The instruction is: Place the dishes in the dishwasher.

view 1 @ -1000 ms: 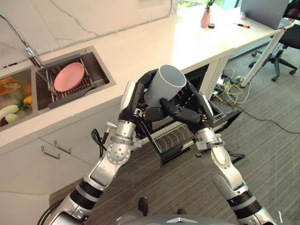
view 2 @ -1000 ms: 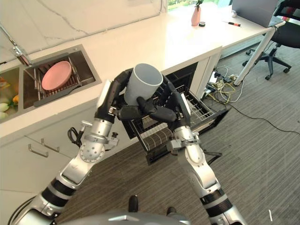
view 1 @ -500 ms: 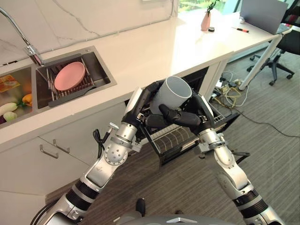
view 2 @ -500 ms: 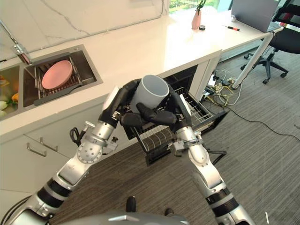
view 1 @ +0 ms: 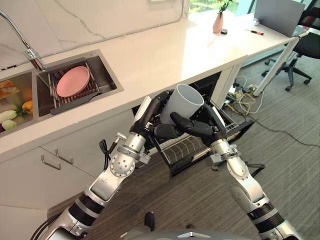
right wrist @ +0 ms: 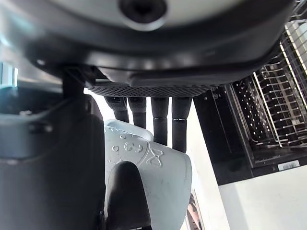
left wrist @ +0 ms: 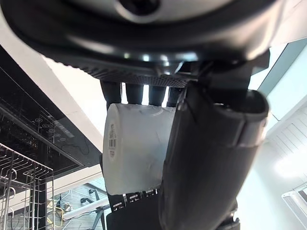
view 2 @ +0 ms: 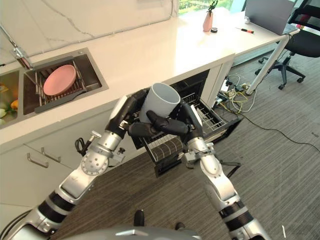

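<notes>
A pale grey cup (view 1: 181,102) is held upright, mouth up, between both hands above the pulled-out dishwasher rack (view 1: 183,148). My left hand (view 1: 150,114) is curled round its left side and my right hand (view 1: 200,129) wraps its lower right side, thumb across the front. The left wrist view has the cup (left wrist: 134,143) pressed between thumb and fingers. In the right wrist view the embossed cup (right wrist: 158,165) sits in that hand's grip, with the rack (right wrist: 276,103) beyond it. A pink plate (view 1: 73,81) leans in the sink's drying rack.
The dishwasher opens under the white counter (view 1: 165,47). At the left are the sink (view 1: 107,75), a tap (view 1: 31,54) and vegetables (view 1: 10,117) in the other basin. Cabinet handles (view 1: 52,160) lie lower left. Cables (view 1: 245,97), a desk leg (view 1: 277,60) and a chair (view 1: 305,50) stand to the right.
Both hands with the cup have sunk a little and shifted right, closer to the dishwasher rack. The view itself has also shifted slightly.
</notes>
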`<state>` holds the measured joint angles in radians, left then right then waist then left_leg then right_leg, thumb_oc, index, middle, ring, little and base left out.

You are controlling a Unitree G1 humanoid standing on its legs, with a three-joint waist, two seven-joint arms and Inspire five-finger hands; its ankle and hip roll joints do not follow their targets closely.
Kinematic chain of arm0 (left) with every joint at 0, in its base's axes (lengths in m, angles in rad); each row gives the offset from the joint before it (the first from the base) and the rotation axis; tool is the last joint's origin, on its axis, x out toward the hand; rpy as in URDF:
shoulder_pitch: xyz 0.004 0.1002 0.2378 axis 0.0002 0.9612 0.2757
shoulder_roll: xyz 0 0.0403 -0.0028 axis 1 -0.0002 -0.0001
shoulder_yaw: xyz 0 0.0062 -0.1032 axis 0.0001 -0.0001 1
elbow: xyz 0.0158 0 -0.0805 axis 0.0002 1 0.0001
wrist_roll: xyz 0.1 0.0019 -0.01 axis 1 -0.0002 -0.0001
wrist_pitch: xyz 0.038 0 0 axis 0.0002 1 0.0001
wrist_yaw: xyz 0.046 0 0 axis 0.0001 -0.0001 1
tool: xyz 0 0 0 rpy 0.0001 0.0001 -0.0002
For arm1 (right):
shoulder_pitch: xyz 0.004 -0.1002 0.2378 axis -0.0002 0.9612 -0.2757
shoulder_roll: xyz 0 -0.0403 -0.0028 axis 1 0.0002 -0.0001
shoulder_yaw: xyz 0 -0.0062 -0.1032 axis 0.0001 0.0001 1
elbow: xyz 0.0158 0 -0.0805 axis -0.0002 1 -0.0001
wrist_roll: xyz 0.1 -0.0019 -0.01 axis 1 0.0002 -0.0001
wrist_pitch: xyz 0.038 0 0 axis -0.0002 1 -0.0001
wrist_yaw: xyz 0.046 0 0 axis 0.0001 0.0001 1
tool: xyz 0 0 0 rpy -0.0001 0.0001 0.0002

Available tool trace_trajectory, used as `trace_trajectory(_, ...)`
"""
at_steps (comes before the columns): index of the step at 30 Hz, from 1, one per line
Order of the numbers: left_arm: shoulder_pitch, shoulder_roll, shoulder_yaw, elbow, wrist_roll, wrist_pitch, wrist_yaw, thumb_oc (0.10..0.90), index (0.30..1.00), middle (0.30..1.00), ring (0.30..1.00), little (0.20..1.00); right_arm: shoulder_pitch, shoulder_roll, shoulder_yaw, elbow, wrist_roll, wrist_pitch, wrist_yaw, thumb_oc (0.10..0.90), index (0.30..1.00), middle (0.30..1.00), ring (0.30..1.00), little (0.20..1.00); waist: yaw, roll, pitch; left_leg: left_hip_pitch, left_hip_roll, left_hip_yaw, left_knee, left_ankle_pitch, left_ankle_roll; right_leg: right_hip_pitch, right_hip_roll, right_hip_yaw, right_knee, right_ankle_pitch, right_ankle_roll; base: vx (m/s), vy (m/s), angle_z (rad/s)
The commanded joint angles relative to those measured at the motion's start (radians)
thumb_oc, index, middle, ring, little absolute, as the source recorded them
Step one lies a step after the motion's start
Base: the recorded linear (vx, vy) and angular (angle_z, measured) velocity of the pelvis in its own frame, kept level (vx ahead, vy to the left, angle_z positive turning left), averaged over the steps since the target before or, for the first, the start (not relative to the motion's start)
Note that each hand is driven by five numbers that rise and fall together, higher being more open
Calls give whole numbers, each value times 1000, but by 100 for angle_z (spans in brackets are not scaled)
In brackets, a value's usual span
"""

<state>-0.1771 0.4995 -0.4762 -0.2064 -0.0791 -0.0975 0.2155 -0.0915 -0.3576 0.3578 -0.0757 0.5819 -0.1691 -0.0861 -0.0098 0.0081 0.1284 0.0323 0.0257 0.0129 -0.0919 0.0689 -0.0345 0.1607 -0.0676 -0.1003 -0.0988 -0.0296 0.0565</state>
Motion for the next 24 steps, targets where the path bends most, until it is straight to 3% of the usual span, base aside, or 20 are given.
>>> trace_trajectory(1, -83, -41, -64, -78, 14, -126, -49, 400, 300, 300, 300, 300, -123, 71, -74, -71, 82, -101, -18, 400, 300, 300, 300, 300, 18, -20, -74, 84, 21, -6, 5, -77, -30, -10, -45, -19, 12, 29, 88, 0, 0, 0)
trace_trajectory(2, -83, -41, -64, -78, 14, -126, -49, 400, 300, 300, 300, 300, -123, 71, -74, -71, 82, -101, -18, 400, 300, 300, 300, 300, 18, -20, -74, 84, 21, -6, 5, -77, -30, -10, -45, -19, 12, 29, 88, 0, 0, 0)
trace_trajectory(3, -71, -44, -52, -75, 20, -124, -36, 599, 599, 599, 599, 599, -107, 89, -82, -73, 95, -112, -29, 400, 300, 300, 300, 300, 18, -18, -75, 85, 21, -6, 5, -78, -30, -8, -45, -20, 12, 28, 88, 0, 0, 0)
trace_trajectory(4, -71, -44, -52, -75, 20, -124, -36, 599, 599, 599, 599, 599, -107, 89, -82, -73, 95, -112, -29, 400, 300, 300, 300, 300, 18, -18, -75, 85, 21, -6, 5, -78, -30, -8, -45, -20, 12, 28, 88, 0, 0, 0)
trace_trajectory(5, -56, -47, -44, -70, 19, -120, -28, 800, 900, 900, 900, 900, -89, 105, -90, -73, 106, -119, -38, 400, 300, 300, 300, 300, 19, -18, -75, 85, 21, -8, 5, -78, -30, -7, -45, -23, 12, 27, 87, 0, 0, 0)
trace_trajectory(13, -10, -52, -6, -60, 9, -112, 3, 800, 900, 900, 900, 900, -46, 136, -138, -78, 147, -157, -82, 400, 300, 300, 300, 300, 23, -17, -74, 84, 19, -19, 5, -75, -31, -4, -42, -33, 12, 25, 84, -1, -2, 1)
trace_trajectory(18, 25, -56, 7, -58, -18, -105, 7, 800, 900, 900, 900, 900, -33, 181, -169, -77, 252, -194, -100, 400, 300, 300, 300, 300, 28, -15, -73, 83, 19, -25, 5, -74, -31, -3, -43, -39, 12, 24, 83, -8, -3, 9)
trace_trajectory(22, 49, -50, 23, -56, -30, -102, 6, 800, 900, 900, 900, 900, -29, 168, -209, -67, 222, -198, -128, 400, 300, 300, 300, 300, 31, -15, -73, 82, 18, -28, 5, -73, -31, -2, -42, -44, 12, 23, 83, -2, -3, 3)
trace_trajectory(24, 76, -40, 48, -46, -34, -103, 2, 800, 900, 900, 900, 900, -28, 133, -239, -54, 149, -180, -144, 400, 300, 300, 300, 300, 36, -18, -72, 81, 17, -30, 5, -72, -31, -2, -41, -47, 12, 24, 82, 0, 0, 0)
